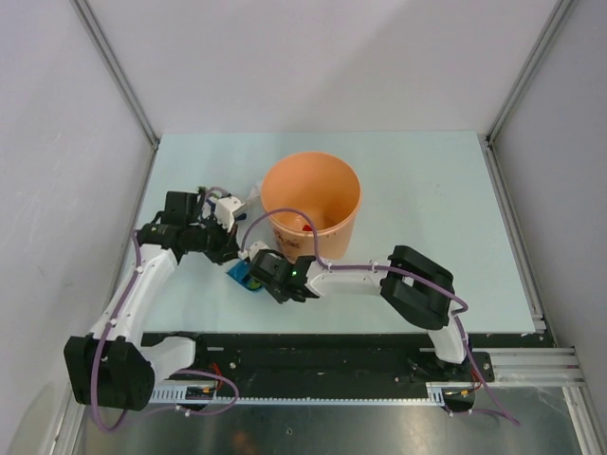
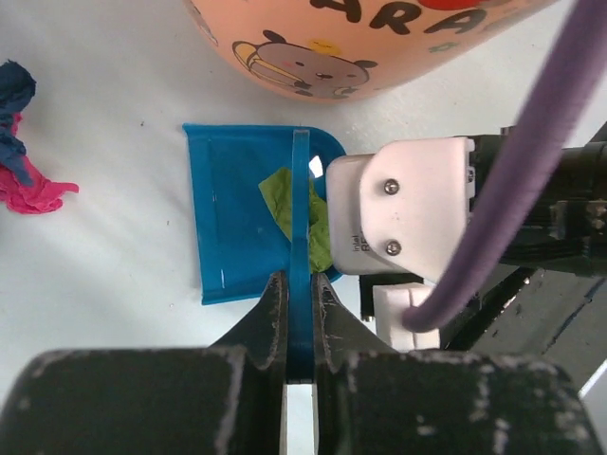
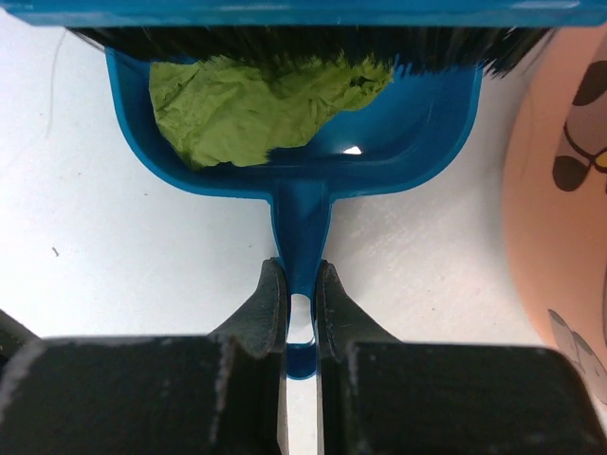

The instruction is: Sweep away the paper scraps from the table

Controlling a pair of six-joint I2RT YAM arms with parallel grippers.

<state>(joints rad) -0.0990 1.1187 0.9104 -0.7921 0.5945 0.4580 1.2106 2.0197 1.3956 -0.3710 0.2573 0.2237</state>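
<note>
Magenta scrap (image 2: 28,191) appears only from left wrist

A: What encloses the place?
B: Plain pale grey wall panels (image 1: 322,57) on three sides, joined at the back corners by slanting aluminium posts (image 1: 115,68).
A: And the furniture?
B: One pale mint-green rectangular worktop (image 1: 427,180), a silver metal rail (image 1: 518,237) along its right edge, a black front rail (image 1: 332,353) at the near side, then a brushed steel sheet (image 1: 332,431) below.
A: Light?
B: Even and soft, with a dull sheen on the steel.
</note>
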